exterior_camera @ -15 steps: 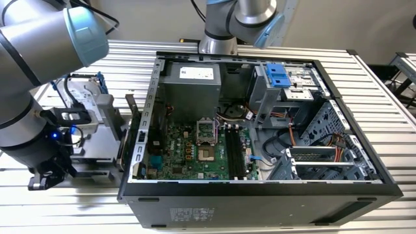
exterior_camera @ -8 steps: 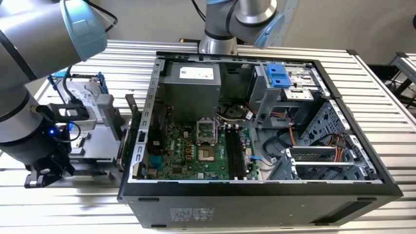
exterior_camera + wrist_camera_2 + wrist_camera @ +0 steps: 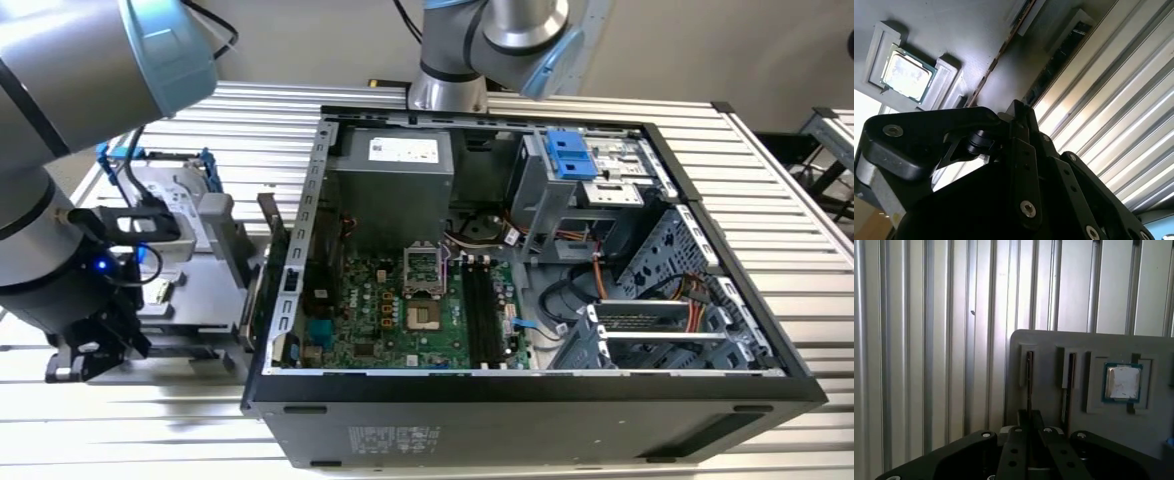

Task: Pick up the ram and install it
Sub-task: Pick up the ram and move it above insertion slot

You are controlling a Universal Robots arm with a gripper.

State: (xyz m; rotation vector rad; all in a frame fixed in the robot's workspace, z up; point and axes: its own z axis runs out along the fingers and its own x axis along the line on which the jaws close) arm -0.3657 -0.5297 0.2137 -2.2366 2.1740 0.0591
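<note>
One black gripper [image 3: 1030,416] is clenched on one slim, dark, flat circuit-board ram [image 3: 1029,375], which stands on edge in a slot of the grey plastic tray [image 3: 1054,342]. A second ram stick [image 3: 1072,375] occupies the neighbouring slot. One square silver chip [image 3: 1123,382] lies beside them.

The slim dark ram stick [image 3: 1029,380] stands edge-on in the grey plastic tray [image 3: 1054,342], one end hidden behind the black gripper [image 3: 1029,421]. At the exterior view's left, the grey robot arm [image 3: 54,250] covers part of that tray.
</note>
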